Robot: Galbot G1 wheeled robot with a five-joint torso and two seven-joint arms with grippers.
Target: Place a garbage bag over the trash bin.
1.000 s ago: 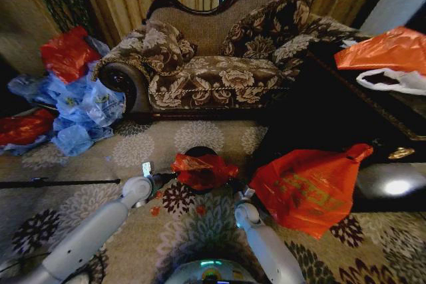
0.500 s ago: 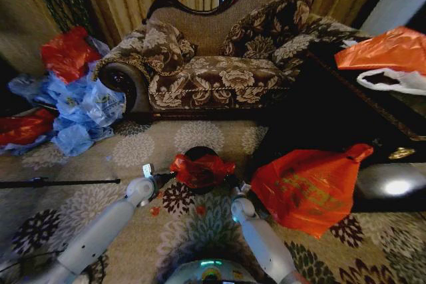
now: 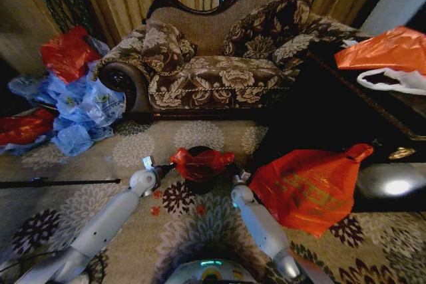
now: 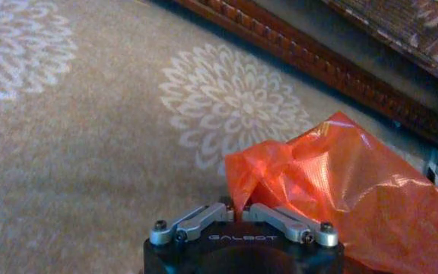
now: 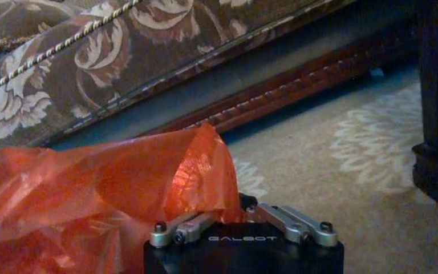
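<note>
The garbage bag [image 3: 201, 163], thin glossy orange-red plastic, hangs stretched between my two grippers right over the trash bin [image 3: 200, 184]. The bin is black and stands on the carpet; its round rim and dark body peek out behind and below the bag. My left gripper [image 3: 165, 167] is shut on the bag's left edge, and the left wrist view shows the garbage bag [image 4: 341, 188] pinched at the left gripper [image 4: 239, 212]. My right gripper [image 3: 234, 175] is shut on the bag's right edge; the right wrist view shows the garbage bag [image 5: 105, 194] clamped in the right gripper [image 5: 242, 212].
A bigger orange bundle with yellowish print [image 3: 309, 187] lies right of the bin. A dark low table [image 3: 373, 131] with bags stands at the right. A patterned sofa [image 3: 219, 58] is behind. Blue and red bags [image 3: 73, 108] pile at the left. A black rod [image 3: 60, 181] lies on the carpet.
Both arms have reached forward, carrying the bag away from me and spreading it flatter over the bin. The bin's rim is more covered than before.
</note>
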